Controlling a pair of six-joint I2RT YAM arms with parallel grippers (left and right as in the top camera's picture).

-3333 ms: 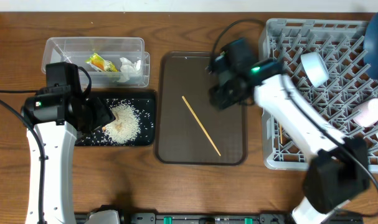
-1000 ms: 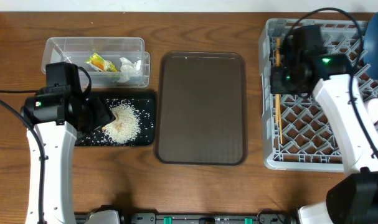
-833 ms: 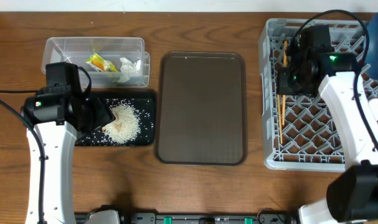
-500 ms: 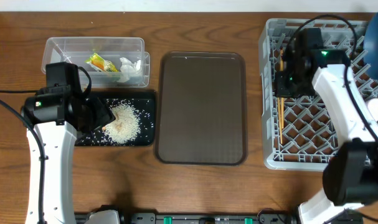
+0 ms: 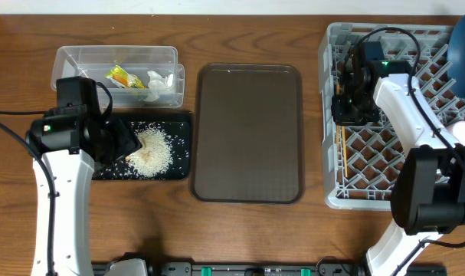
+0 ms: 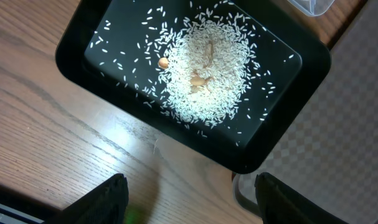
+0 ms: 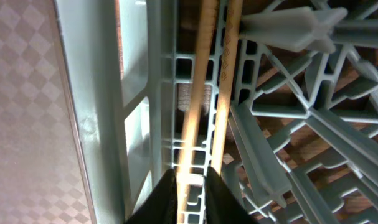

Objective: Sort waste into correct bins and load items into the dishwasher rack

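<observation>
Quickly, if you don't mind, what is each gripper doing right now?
Left gripper: open, empty.
Right gripper: jaws flank a chopstick; grip cannot be told.

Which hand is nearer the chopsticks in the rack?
Right. The right hand is directly over the chopsticks at the rack edge; the left hand hangs over the rice tray, far off.

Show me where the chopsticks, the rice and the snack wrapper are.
chopsticks (image 7: 197,99): right wrist view, mid-shaft of one stick.
rice (image 6: 220,68): left wrist view, middle of the pile.
snack wrapper (image 5: 123,77): overhead view, its yellow middle.
</observation>
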